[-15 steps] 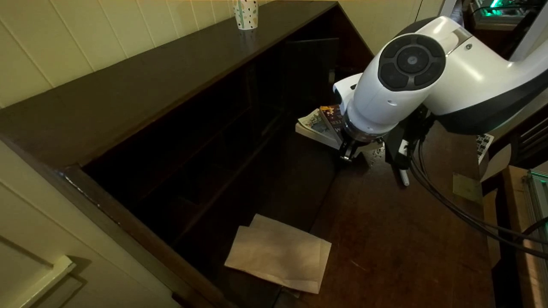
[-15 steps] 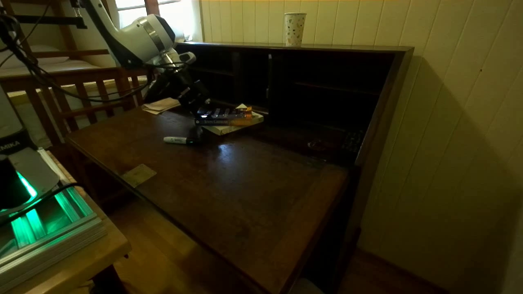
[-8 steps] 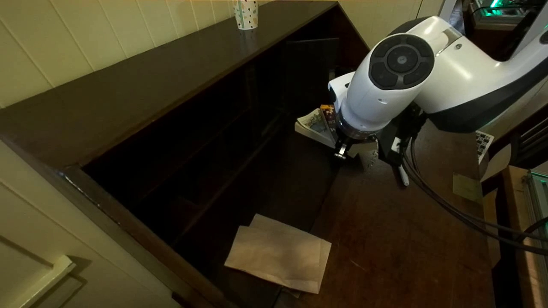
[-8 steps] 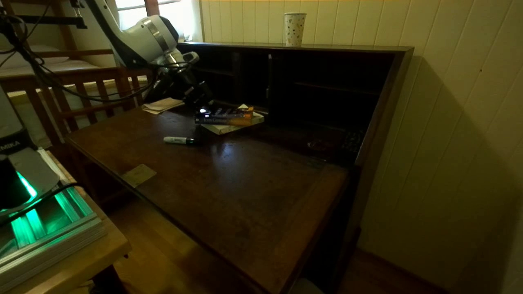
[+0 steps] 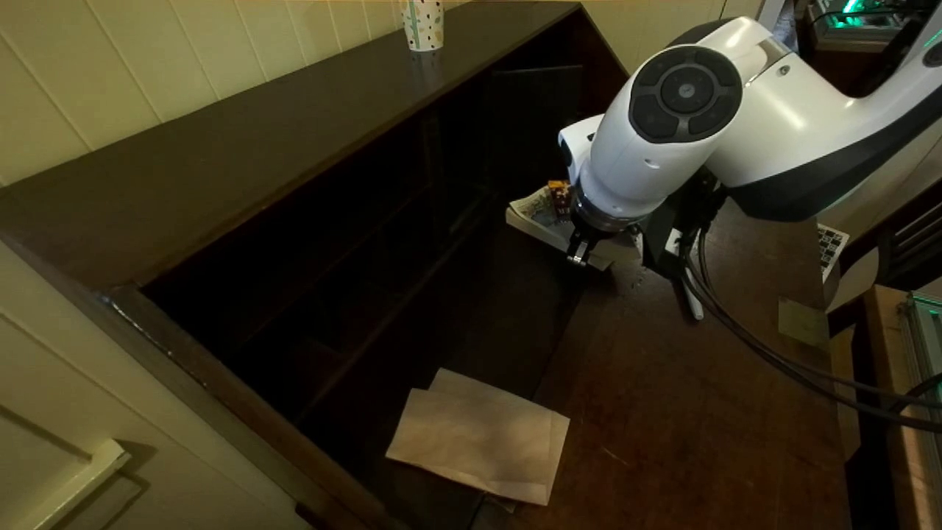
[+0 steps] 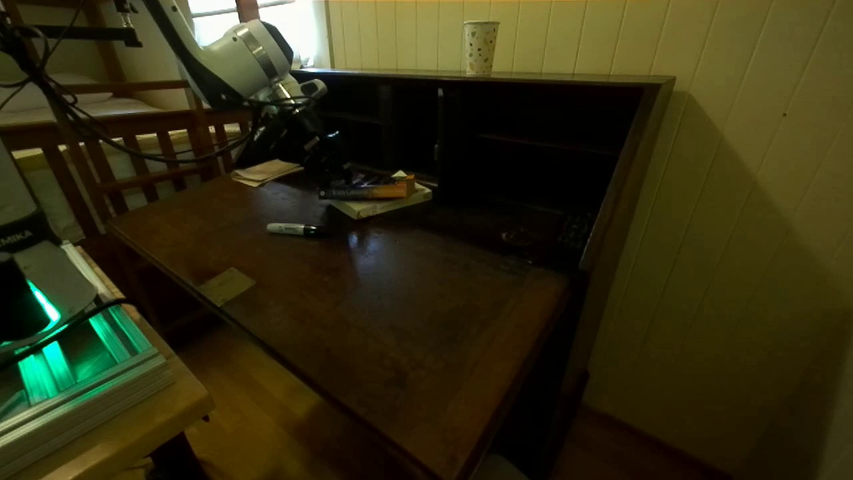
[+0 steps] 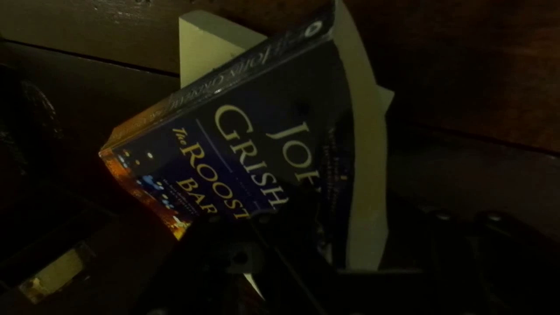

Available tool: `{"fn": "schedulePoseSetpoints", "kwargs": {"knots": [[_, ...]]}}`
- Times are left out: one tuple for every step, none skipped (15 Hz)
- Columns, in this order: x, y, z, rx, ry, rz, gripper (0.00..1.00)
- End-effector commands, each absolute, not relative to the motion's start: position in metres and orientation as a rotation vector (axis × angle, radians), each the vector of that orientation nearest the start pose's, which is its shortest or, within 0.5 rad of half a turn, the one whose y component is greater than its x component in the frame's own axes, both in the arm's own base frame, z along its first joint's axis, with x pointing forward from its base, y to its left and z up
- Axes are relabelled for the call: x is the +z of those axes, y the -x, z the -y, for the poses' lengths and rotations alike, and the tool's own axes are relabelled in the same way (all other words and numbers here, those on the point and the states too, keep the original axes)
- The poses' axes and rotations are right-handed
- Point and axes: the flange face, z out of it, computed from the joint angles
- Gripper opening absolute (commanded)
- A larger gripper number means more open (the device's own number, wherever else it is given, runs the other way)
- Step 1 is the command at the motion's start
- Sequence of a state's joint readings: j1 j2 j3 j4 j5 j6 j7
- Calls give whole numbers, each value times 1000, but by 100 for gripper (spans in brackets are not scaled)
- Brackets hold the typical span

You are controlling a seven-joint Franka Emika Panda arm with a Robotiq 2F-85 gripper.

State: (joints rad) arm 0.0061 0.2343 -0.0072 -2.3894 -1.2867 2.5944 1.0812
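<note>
Two books, wrist view: dark paperback (image 7: 262, 135) mid-frame atop a pale book (image 7: 208, 43). Looks light, bendy, slick-covered; hold it by the spine (image 7: 218, 82). In an exterior view: gripper (image 6: 338, 175) by the paperback, left of centre; clamped or apart, you can't tell. Brown paper (image 5: 478, 434), lower centre in an exterior view, your wrist view misses.

In an exterior view, a dimly lit cream wall of vertical boards (image 6: 753, 100) rises behind a dark brown wooden table (image 6: 400, 320) and the blackish-brown wooden shelf unit with open compartments (image 6: 533, 79) along its far side. At far left, a bright white window (image 6: 303, 27) shines beyond a reddish-brown slatted wooden bed frame (image 6: 120, 121). A yellow-brown wooden floor (image 6: 266, 393) lies near left; a slanting shadow (image 6: 720, 280) darkens the wall's right.
</note>
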Motion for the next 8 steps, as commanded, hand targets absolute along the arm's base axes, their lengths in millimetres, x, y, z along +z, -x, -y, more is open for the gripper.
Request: {"fn": "schedulePoseSetpoints", "kwargs": {"knots": [[210, -489, -24, 389, -2574, -115, 12], [212, -489, -25, 389, -2576, -126, 12], [216, -488, -26, 389, -2574, -138, 12], [220, -488, -28, 388, -2574, -152, 12], [226, -486, -29, 390, -2576, -168, 12], [230, -486, -31, 390, -2575, -179, 12], [237, -484, -32, 389, -2577, -187, 12], [244, -483, -33, 390, -2574, -189, 12]]}}
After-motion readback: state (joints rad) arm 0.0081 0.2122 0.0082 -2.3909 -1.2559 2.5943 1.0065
